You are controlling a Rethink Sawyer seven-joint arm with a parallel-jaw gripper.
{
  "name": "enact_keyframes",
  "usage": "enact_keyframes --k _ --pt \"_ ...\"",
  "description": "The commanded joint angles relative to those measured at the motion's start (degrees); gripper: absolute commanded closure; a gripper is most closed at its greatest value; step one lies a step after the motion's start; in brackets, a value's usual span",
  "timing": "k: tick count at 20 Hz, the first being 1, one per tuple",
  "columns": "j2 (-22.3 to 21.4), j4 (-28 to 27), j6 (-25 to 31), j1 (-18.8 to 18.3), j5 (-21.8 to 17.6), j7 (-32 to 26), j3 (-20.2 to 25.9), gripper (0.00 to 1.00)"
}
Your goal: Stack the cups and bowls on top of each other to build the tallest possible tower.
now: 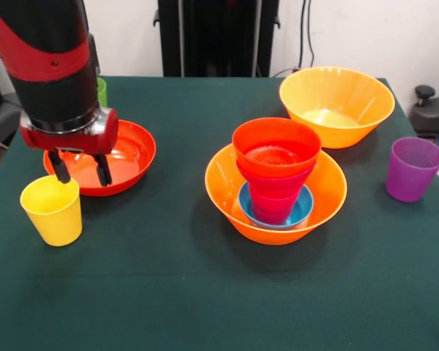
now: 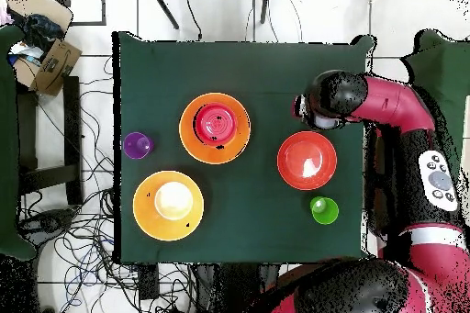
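I see my gripper (image 1: 79, 168) spread open just above the yellow cup (image 1: 52, 210), which stands upright on the desk (image 1: 168, 292) just beside the shallow red-orange bowl (image 1: 124, 157). The tower (image 1: 276, 172) rises from a large orange bowl (image 1: 227, 194) mid-desk; the purple cup (image 1: 413, 169) stands well apart.

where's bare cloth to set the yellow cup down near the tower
Widest free patch: the table strip along the camera-side edge, below the yellow cup and the tower. Crowded: the gripper beside the red-orange shallow bowl.
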Motion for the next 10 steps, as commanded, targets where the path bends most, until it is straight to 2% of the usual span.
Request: enact_keyframes --k 1,4,10 --pt "2.87 6.42 -7.64 -0.60 -3.59 -11.13 3.87 0.00" --pt "3.18 6.78 -11.07 -0.65 -4.53 -10.00 3.59 0.00" --pt "3.55 6.76 -13.97 -0.15 -4.69 -8.48 2.72 0.00"
